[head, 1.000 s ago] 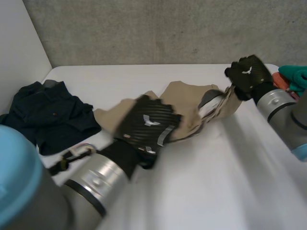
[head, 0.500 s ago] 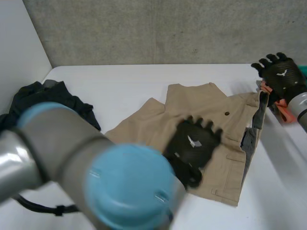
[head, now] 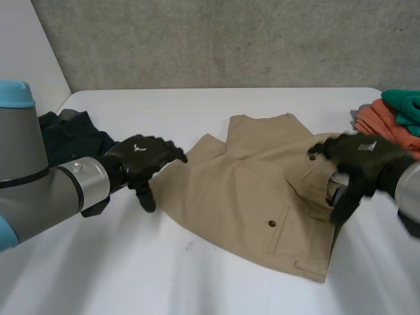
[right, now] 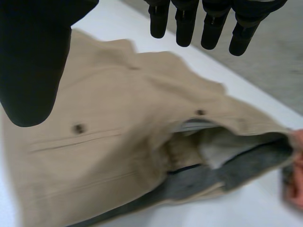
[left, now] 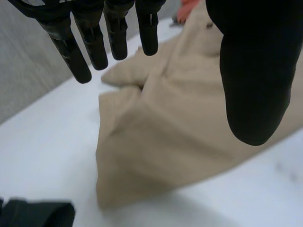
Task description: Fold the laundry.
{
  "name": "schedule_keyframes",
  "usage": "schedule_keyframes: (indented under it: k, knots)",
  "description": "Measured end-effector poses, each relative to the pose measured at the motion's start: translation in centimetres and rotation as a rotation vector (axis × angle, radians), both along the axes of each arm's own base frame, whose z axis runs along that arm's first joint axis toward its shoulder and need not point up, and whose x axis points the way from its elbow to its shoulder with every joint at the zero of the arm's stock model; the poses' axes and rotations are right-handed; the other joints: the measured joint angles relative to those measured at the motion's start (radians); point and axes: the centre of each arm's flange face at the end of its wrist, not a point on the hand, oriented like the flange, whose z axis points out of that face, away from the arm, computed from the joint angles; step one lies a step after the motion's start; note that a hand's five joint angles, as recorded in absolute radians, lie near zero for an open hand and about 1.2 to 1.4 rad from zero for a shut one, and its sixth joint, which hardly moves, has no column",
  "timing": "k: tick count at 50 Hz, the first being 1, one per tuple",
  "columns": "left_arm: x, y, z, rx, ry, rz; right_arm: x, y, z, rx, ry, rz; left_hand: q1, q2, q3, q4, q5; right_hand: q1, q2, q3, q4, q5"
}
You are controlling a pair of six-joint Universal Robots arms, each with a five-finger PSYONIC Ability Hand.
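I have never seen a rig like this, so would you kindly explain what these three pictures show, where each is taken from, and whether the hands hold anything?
This is a two-armed robot at a white table, each arm ending in a black hand. The wide picture looks down from a camera between and behind the arms. The other two come from cameras on the wrists, looking along each palm. Tan shorts lie spread in the middle, a dark garment at the robot's left, orange and teal clothes at its right. The left hand is at a leg hem of the shorts, the right hand over their waistband. Both are open and hold nothing.
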Motion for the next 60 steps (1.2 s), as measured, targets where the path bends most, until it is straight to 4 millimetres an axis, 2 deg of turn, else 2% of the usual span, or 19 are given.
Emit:
schedule_keyframes:
  k: [6, 12, 25, 37, 40, 43, 44, 47, 54, 58, 60]
  knots:
    - [0.5, -2.1, -3.0, 0.004, -0.047, 0.013, 0.9, 4.4, -2.6, 0.083, 0.047, 0.116, 0.028, 0.024, 0.022, 0.021, 0.023, 0.000, 0.000, 0.000, 0.000, 0.000]
    - [0.2, -3.8, -5.4, -0.033, -0.051, 0.033, 1.0, 6.4, -5.5, 0.134, 0.068, 0.132, 0.095, 0.090, 0.090, 0.087, 0.091, 0.000, 0.000, 0.000, 0.000, 0.000]
    - [-0.6, -5.6, -7.5, -0.118, -0.054, 0.074, 1.0, 6.4, -10.4, 0.024, 0.076, 0.047, 0.139, 0.138, 0.136, 0.134, 0.138, 0.073, 0.102, 0.105, 0.099, 0.097]
    - [-0.8, -5.6, -8.0, -0.083, -0.095, 0.076, 1.4, 5.1, -13.2, -0.036, 0.112, 0.010, 0.135, 0.134, 0.132, 0.120, 0.119, 0.172, 0.173, 0.192, 0.188, 0.188]
    - [-0.8, -5.4, -7.6, -0.081, -0.096, 0.076, 1.3, 4.1, -14.1, -0.044, 0.131, -0.004, 0.115, 0.112, 0.110, 0.096, 0.095, 0.342, 0.356, 0.347, 0.345, 0.339]
    - [-0.7, -5.0, -7.1, -0.082, -0.092, 0.077, 1.3, 3.4, -14.5, -0.058, 0.137, -0.014, 0.084, 0.079, 0.076, 0.064, 0.062, 0.543, 0.624, 0.617, 0.611, 0.589]
    - [-0.7, -4.9, -6.9, -0.083, -0.090, 0.077, 1.3, 2.9, -14.5, -0.069, 0.136, -0.020, 0.077, 0.072, 0.069, 0.055, 0.052, 0.630, 0.798, 0.795, 0.792, 0.737]
    - [-0.6, -4.4, -6.4, -0.086, -0.085, 0.078, 1.4, 2.1, -14.4, -0.098, 0.125, -0.029, 0.076, 0.063, 0.060, 0.046, 0.040, 0.781, 0.945, 0.961, 0.966, 0.928]
    - [-0.2, -3.5, -5.8, -0.085, -0.080, 0.080, 1.9, 0.7, -12.8, -0.169, 0.082, -0.026, 0.036, 0.028, 0.027, 0.014, 0.005, 0.885, 0.967, 0.979, 0.985, 0.963]
    - [0.1, -3.1, -5.9, -0.073, -0.080, 0.083, 2.3, 0.4, -10.8, -0.208, 0.056, -0.014, 0.036, 0.028, 0.027, 0.011, 0.002, 0.885, 0.967, 0.979, 0.985, 0.964]
    - [0.3, -3.0, -6.2, -0.060, -0.082, 0.086, 2.6, 0.5, -9.2, -0.231, 0.039, 0.000, 0.036, 0.028, 0.027, 0.011, 0.002, 0.885, 0.967, 0.979, 0.985, 0.964]
